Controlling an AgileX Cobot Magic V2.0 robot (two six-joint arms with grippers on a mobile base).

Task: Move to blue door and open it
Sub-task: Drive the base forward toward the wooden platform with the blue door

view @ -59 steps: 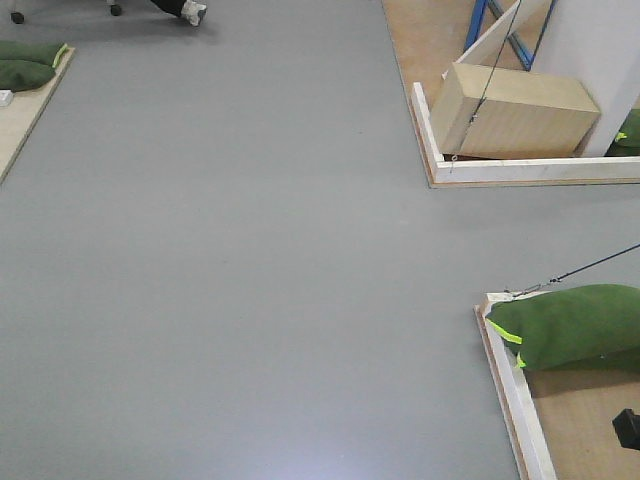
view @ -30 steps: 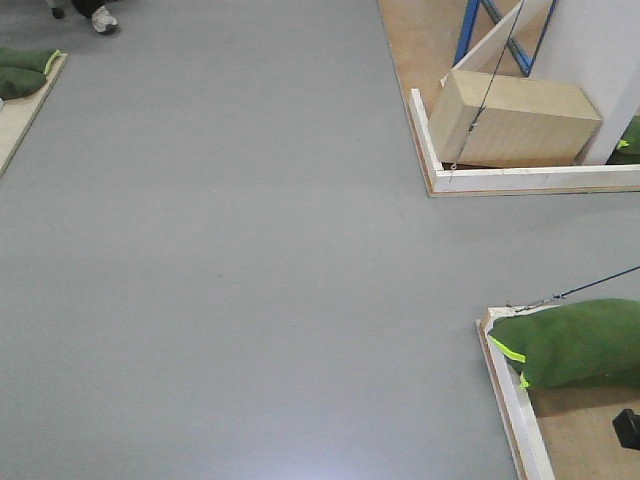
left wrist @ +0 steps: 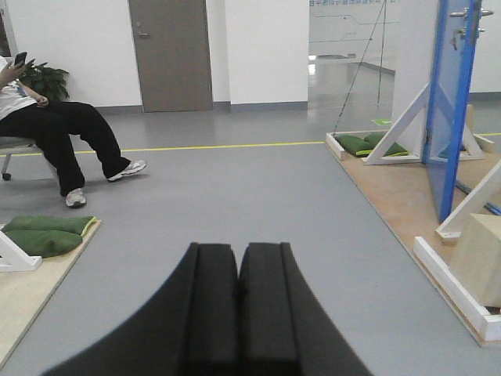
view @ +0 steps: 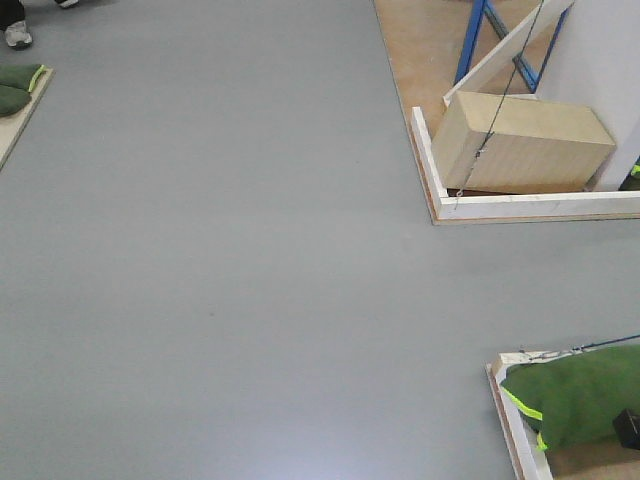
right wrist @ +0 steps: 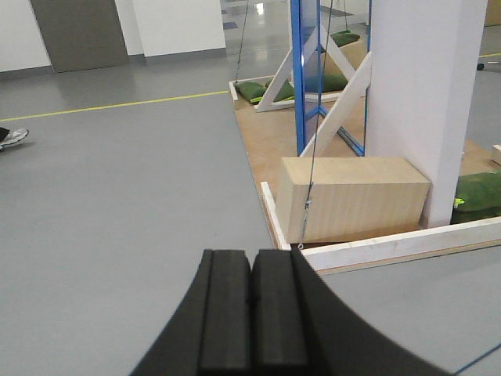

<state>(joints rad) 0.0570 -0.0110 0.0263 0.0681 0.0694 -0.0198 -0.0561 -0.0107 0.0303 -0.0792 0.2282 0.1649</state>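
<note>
Ahead on the right, the blue door (left wrist: 450, 102) stands upright on a wood platform (left wrist: 391, 196), with a pale wooden box (left wrist: 481, 258) and white curb (left wrist: 450, 286) near it. Left tool (left wrist: 237, 309) and right tool (right wrist: 252, 313) are pressed closed, empty.

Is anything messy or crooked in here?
Nothing looks spilled or broken. Only the wooden box seems a little crooked, sitting at a slight slant to the white edging beside it.

Robot test lab: freestanding braced blue door (left wrist: 450, 110), sandbags (left wrist: 43, 235).
</note>
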